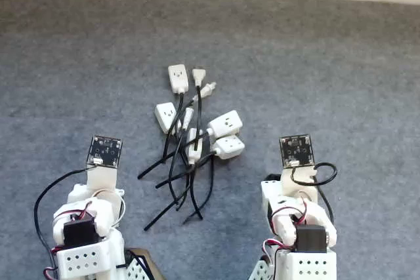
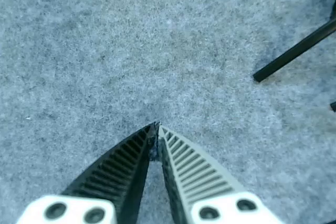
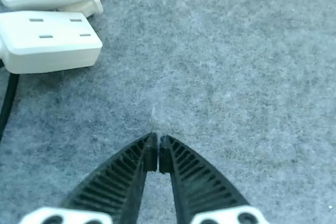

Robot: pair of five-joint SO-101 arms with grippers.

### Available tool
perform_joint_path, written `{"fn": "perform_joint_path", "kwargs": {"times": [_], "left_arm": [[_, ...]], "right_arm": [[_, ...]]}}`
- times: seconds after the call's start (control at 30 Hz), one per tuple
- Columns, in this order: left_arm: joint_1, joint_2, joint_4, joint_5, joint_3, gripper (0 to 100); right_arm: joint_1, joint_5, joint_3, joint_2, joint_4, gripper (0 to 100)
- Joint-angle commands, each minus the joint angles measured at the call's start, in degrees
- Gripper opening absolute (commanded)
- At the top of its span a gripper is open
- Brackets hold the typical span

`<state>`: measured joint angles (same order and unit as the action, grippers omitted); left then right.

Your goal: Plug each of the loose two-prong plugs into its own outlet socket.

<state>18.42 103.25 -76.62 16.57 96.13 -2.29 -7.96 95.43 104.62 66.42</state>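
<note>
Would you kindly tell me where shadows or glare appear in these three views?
High view: soft, even light; black cords cast faint shadows on the grey mat. Left wrist view: a soft shadow beside the cord end, no glare. Right wrist view: the white outlet block is bright, slots readable, thin shadow along its edge.

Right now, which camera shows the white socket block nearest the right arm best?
The right wrist view: the socket block is close up, its slots plain. The high view has it whole but small, among black cables. The left wrist view looks at carpet and a cable end.
</note>
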Motion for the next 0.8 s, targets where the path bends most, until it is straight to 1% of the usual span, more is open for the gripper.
{"fn": "perform_joint_path", "kwargs": {"times": [0.0,0.47,0.57,0.7,0.77], "left_arm": [[-0.5,0.2,-0.6,0.4,1.0,1],[-0.7,0.2,-0.5,0.3,1.0,1],[-2.9,0.2,-0.6,0.3,1.0,1],[-8.4,0.2,-0.6,0.4,1.0,1],[-9.5,0.2,-0.6,0.4,1.0,1]], "right_arm": [[0.0,0.7,8.2,0.4,-0.8,2.6],[0.0,0.7,8.2,0.4,-0.8,2.6],[0.0,0.7,8.2,0.4,-0.8,2.6],[0.0,0.7,8.2,0.4,-0.8,2.6],[0.0,0.7,8.2,0.4,-0.8,2.6]]}}
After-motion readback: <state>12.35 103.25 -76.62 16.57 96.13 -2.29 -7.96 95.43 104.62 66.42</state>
